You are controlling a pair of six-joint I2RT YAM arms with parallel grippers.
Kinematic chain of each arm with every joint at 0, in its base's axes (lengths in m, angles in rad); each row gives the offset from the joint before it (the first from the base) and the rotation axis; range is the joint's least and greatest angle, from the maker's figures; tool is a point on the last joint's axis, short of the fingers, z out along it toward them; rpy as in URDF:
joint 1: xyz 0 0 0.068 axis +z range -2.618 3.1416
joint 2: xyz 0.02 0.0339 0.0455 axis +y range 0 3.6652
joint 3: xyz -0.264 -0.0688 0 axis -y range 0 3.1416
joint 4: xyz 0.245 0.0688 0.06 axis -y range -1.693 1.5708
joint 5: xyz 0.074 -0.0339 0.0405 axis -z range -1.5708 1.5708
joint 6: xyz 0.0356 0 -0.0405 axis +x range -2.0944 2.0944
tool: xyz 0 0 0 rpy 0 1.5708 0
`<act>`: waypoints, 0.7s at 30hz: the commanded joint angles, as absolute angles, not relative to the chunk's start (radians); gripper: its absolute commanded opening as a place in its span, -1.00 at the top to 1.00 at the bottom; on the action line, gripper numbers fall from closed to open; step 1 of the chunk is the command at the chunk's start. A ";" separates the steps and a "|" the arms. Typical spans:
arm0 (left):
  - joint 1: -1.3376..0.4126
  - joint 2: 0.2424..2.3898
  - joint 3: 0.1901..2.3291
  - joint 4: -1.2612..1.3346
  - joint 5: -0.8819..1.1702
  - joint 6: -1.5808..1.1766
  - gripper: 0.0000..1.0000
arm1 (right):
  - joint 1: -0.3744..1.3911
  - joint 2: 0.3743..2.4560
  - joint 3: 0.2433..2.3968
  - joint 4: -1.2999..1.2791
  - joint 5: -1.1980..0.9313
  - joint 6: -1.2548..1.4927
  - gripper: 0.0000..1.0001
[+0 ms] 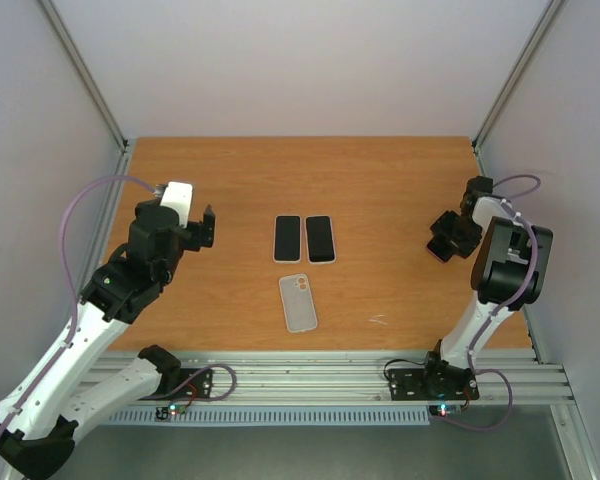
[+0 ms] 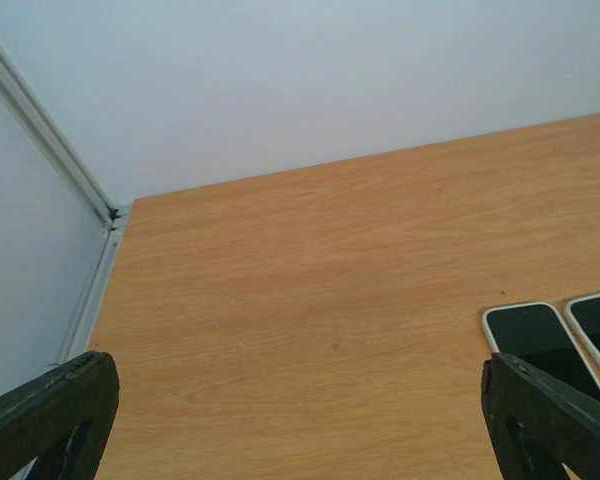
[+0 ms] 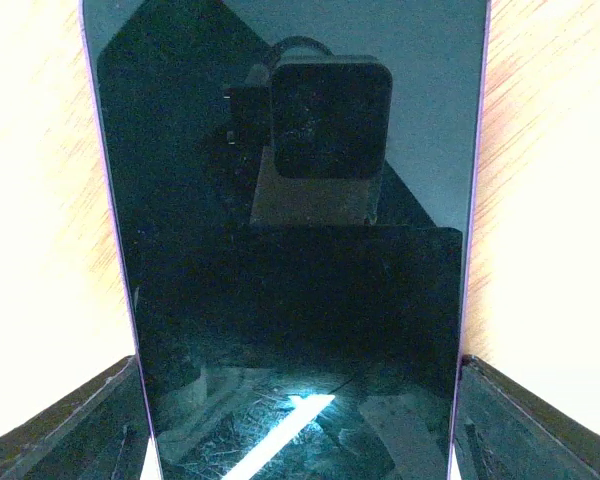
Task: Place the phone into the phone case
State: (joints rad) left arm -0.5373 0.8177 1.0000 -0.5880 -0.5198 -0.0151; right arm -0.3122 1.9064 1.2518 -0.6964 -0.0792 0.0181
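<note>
From above, my left gripper (image 1: 206, 230) hangs released over the left part of the wooden table (image 1: 380, 180). It is well left of two phones lying side by side mid-table: a white-edged phone (image 1: 287, 238) and, just right of it, another white-edged phone (image 1: 321, 238). Nearer than those, and apart from both, the clear phone case (image 1: 298, 302) lies flat. My right gripper (image 1: 443, 243) sits out by the right edge, well apart from the case.

In the left wrist view, my fingers (image 2: 50, 410) stand wide apart at the bottom corners with only bare wood between them. The two phones show at the right, the left one partly hidden behind my right-hand finger.

In the right wrist view, a purple-edged phone (image 3: 300, 250) fills the frame, its long edges clenched between my two fingers (the dark screen mirrors my own camera). Washed-out wood shows on either side.
</note>
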 commanded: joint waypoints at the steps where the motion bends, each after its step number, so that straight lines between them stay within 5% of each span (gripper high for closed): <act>1: -0.530 0.810 1.017 -0.568 -0.408 -0.030 -0.99 | -0.258 1.864 1.156 -0.661 -0.254 0.051 -0.31; 17: -0.537 0.874 0.972 -0.438 0.079 -0.403 -0.99 | -0.094 1.562 0.735 -0.214 -0.561 0.311 -0.22; 21: -0.612 0.863 0.862 -0.299 0.069 -0.482 -0.99 | -0.051 1.480 0.673 -0.127 -0.603 0.395 -0.19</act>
